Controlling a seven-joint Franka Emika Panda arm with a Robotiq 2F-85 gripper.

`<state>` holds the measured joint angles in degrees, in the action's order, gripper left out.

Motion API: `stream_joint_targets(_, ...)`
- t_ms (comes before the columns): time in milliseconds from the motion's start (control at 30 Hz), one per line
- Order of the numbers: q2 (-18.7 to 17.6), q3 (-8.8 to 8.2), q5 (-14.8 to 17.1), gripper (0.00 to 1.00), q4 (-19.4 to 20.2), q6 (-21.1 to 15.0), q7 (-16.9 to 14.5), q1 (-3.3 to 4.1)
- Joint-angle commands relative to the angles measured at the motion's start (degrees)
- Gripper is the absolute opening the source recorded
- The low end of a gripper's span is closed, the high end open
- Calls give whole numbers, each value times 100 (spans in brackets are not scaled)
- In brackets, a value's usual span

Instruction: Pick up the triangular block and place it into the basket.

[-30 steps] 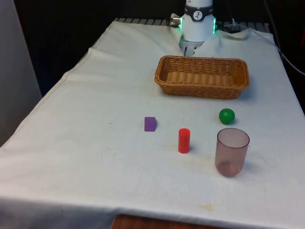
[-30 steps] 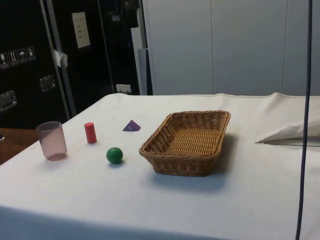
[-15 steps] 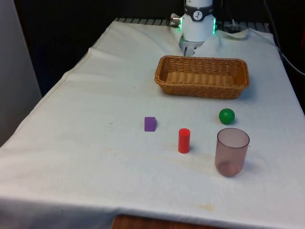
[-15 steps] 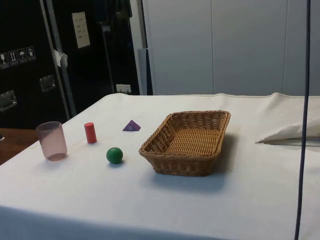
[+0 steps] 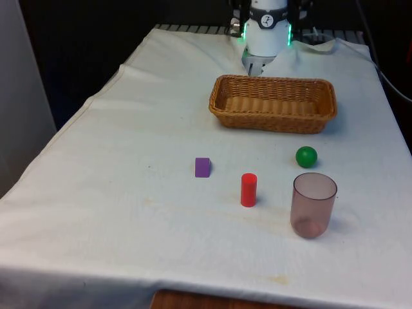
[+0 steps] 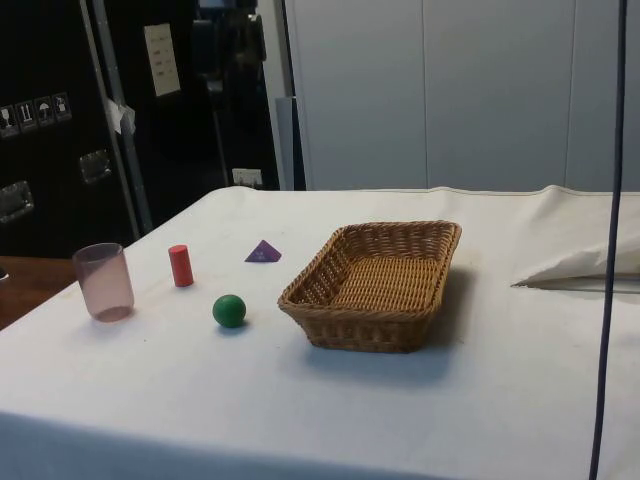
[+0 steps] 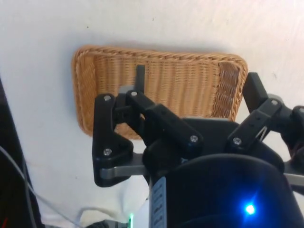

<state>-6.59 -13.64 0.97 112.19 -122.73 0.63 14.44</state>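
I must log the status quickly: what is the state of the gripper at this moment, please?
Gripper: high above the basket, holding nothing; fully open.

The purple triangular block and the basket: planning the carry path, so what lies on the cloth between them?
Nothing: in the front view, bare white cloth runs from the purple triangular block to the basket.

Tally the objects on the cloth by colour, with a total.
Purple: 1, the triangular block
Red: 1, the cylinder
Green: 1, the ball
Pinkish translucent: 1, the cup
Tan wicker: 1, the basket
Total: 5
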Motion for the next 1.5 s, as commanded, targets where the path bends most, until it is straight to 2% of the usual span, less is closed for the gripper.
stream_joint_targets(0, -29, -17, 23, 100, 52, -126, -40, -23)
stream_joint_targets(233, -235, -69, 34, 100, 241, -476, -115, -34)
stream_joint_targets(267, -206, -80, 0, 100, 206, -372, -86, -29)
stream_joint_targets(300, -281, -69, 23, 100, 275, -567, -115, -29)
stream_joint_targets(500, -413, -63, 34, 100, 361, -814, -201, -40)
stream_joint_targets(533, -395, -69, 0, 100, 327, -699, -155, -29)
stream_joint_targets(600, -493, -80, 34, 100, 395, -957, -264, -57)
stream_joint_targets(800, -791, -166, 74, 100, 355, -1249, -395, -103)
stream_joint_targets(867, -808, -206, 0, 100, 367, -1261, -338, -74)
stream_joint_targets(900, -888, -189, 86, 100, 338, -1341, -424, -109)
stream_joint_targets(1133, -1232, -275, 178, 100, 298, -1748, -596, -166)
stream_joint_targets(1167, -1266, -298, 201, 100, 298, -1799, -630, -166)
stream_joint_targets(1200, -1261, -350, 126, 100, 309, -1776, -567, -120)
stream_joint_targets(1233, -1301, -309, 223, 100, 298, -1851, -659, -166)
stream_joint_targets(1467, -1593, -361, 424, 100, 309, -2189, -877, -223)
